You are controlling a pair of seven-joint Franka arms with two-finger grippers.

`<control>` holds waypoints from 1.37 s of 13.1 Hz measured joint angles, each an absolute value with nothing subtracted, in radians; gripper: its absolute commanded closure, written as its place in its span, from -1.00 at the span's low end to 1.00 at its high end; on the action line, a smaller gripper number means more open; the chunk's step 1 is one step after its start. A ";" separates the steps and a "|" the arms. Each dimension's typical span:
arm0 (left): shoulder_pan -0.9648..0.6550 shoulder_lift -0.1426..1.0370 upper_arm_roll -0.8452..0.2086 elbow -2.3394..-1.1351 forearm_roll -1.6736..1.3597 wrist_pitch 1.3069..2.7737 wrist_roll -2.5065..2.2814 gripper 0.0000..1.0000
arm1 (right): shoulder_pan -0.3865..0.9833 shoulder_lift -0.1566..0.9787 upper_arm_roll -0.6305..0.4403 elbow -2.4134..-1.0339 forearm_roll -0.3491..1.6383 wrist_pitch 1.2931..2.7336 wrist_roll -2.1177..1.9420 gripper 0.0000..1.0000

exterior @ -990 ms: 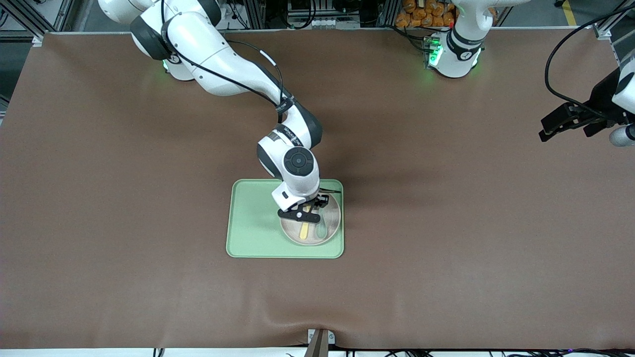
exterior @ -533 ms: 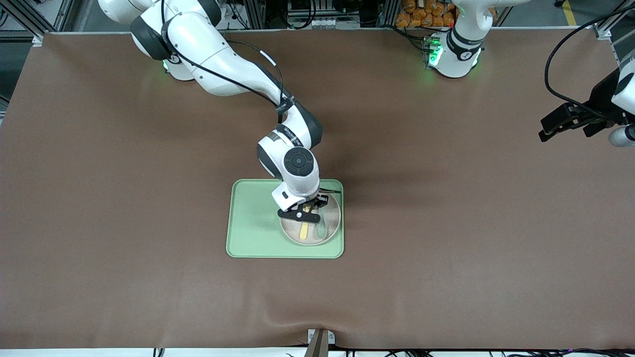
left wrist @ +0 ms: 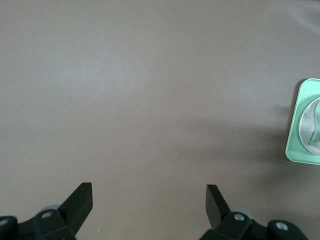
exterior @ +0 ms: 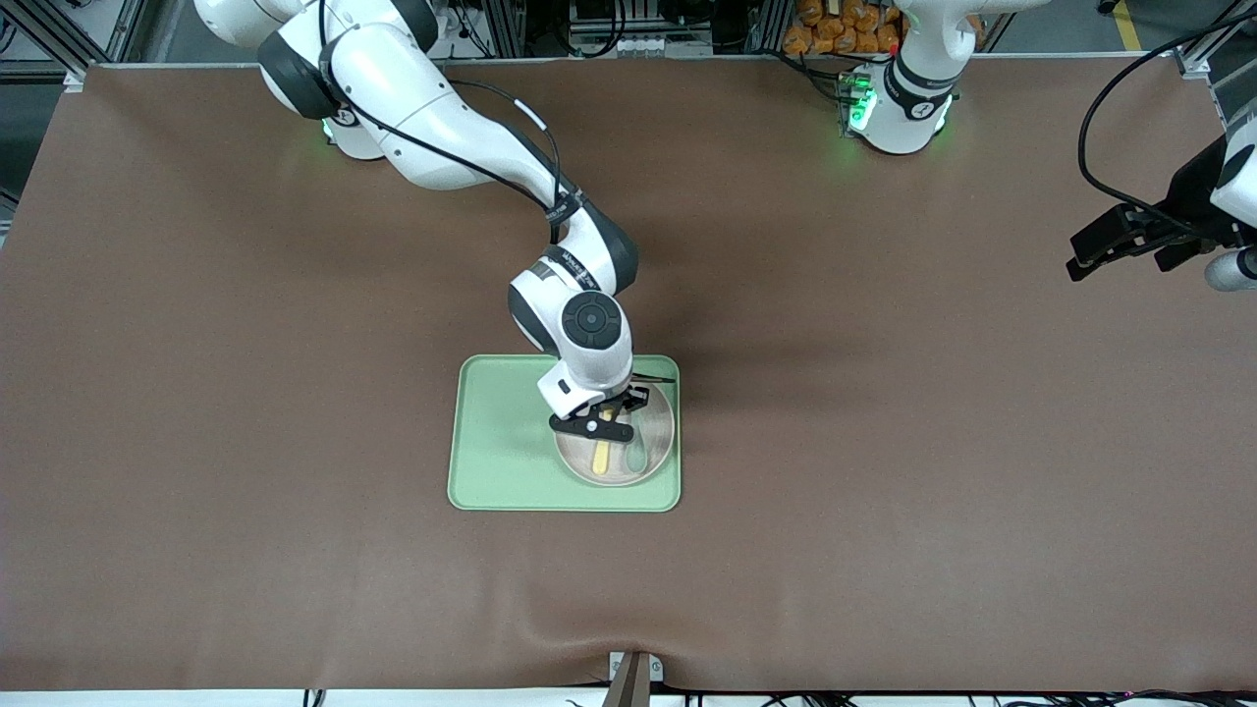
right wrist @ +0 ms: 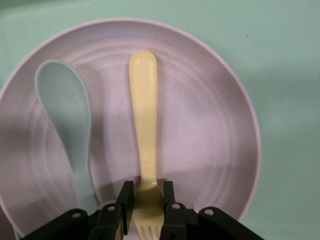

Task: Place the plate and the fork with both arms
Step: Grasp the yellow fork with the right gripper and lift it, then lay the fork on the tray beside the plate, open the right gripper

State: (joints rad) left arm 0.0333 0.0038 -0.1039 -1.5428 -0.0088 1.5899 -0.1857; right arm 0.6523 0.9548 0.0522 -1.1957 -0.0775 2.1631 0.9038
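Robotics lab: brown-covered test table [exterior: 295,393], aluminium framing [exterior: 59,29] along the frame's top edge, loose cabling [exterior: 1120,88] upper right, arm bases [exterior: 899,108] lit green.

White arms [exterior: 442,128], dark joint bands, black cables — black fingers [right wrist: 127,200].

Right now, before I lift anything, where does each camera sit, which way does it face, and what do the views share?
Front view: high across the table, facing both bases; shows both arms, the right gripper shut on the fork in the plate on the tray.
Left wrist view: on the waiting left arm, looking down at bare table past the open left gripper; tray at its edge.
Right wrist view: just over the plate; its fingers clamp the fork beside the spoon.
All three share the plate and tray.
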 measured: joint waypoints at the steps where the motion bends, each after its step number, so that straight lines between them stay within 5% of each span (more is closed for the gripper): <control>1: 0.033 0.004 -0.104 -1.543 -0.009 1.590 -0.186 -1.00 | 0.651 0.953 0.048 -1.182 -0.078 2.144 0.904 0.92; 12: 0.032 0.004 -0.107 -1.546 -0.009 1.590 -0.186 -1.00 | 0.458 0.827 0.049 -1.166 -0.068 1.954 0.697 0.96; 18: 0.032 0.004 -0.108 -1.547 -0.009 1.590 -0.186 -1.00 | 0.423 0.765 0.061 -1.443 -0.062 2.199 0.656 0.97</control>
State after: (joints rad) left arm 0.0317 0.0039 -0.1075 -1.5466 -0.0088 1.5898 -0.1856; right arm 0.4235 0.7649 0.0605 -1.4435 -0.0620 2.1988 0.6557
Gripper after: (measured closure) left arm 0.000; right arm 0.718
